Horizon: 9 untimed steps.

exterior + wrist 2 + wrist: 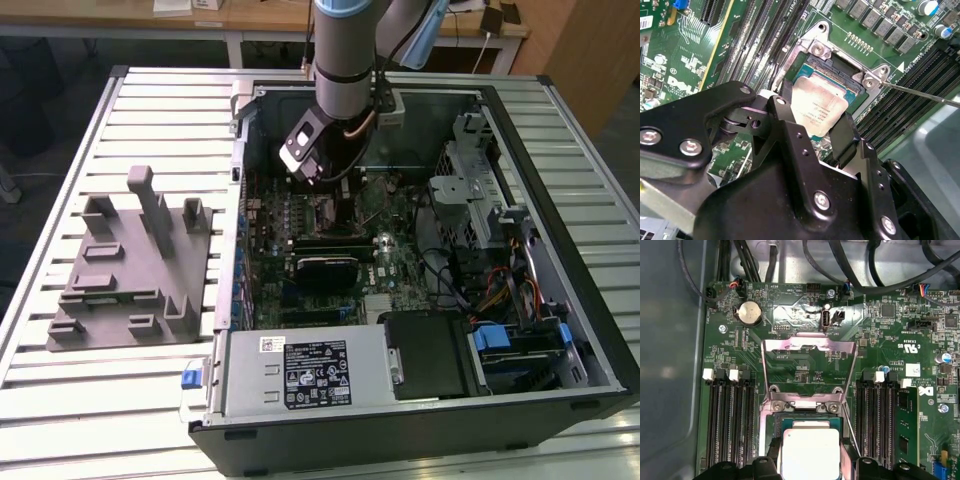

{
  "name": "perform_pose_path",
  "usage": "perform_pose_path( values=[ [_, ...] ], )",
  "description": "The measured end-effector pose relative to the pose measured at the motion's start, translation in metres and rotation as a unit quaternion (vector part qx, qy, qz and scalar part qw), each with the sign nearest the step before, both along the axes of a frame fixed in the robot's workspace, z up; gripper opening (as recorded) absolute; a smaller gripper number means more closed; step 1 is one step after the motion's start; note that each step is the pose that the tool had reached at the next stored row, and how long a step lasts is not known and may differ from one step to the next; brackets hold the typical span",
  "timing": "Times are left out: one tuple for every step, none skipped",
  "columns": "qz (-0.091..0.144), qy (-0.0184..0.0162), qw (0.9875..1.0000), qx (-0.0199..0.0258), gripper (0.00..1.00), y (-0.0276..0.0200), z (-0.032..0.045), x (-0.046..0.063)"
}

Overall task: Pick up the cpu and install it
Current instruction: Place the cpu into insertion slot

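Reaches down with the grey arm into the open computer case lying flat on the slatted bench. Has the hand closed on the cpu, one black finger pressed on each of two opposite edges, open only as wide as the chip. Holds the cpu right at the socket, silver top facing up, inside the square of the socket. Cannot tell whether fully down in the socket or a tiny bit above it. Shows the same grip in both wrist views, with black fingers on either side of the silver square. Shows the metal lid of the socket flipped open, just beside the socket on the side away from the hand. Shows a thin metal lever reaching out from one corner of the socket. Has long black memory slots in rows on two sides of the socket, near it. Has a round silver battery on the green board, farther from the socket than the lid. Shows cables past the battery, well apart from the socket. Shows the grey block out on the bench, outside the case, well apart from the socket, toward the exterior view's left of it.
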<state>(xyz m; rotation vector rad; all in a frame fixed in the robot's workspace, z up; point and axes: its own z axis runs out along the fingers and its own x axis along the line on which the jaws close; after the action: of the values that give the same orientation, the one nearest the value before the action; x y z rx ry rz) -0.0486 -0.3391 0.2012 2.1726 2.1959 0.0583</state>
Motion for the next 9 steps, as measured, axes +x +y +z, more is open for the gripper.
perform_pose_path(
  values=[
    [0.0,0.0,1.0,0.0,0.54,0.0,-0.0003,0.0],
    [-0.001,0.0,1.0,0.0001,0.54,0.0001,-0.0006,0.0],
    [-0.004,0.0,1.0,0.0002,0.54,0.0001,-0.0008,0.0],
    [-0.007,0.0,1.0,0.0001,0.54,0.0,-0.0009,0.0],
    [-0.008,0.0,1.0,0.0002,0.54,0.0,-0.001,-0.0001],
    [-0.008,-0.0001,1.0,0.0003,0.54,0.0001,-0.0013,-0.0002],
    [-0.008,-0.0001,1.0,0.0004,0.54,0.0001,-0.0017,-0.0003],
    [-0.008,-0.0001,1.0,0.0005,0.54,0.0002,-0.0022,-0.0004],
    [-0.008,-0.0001,1.0,0.0005,0.54,0.0002,-0.0027,-0.0005]
  ],
)
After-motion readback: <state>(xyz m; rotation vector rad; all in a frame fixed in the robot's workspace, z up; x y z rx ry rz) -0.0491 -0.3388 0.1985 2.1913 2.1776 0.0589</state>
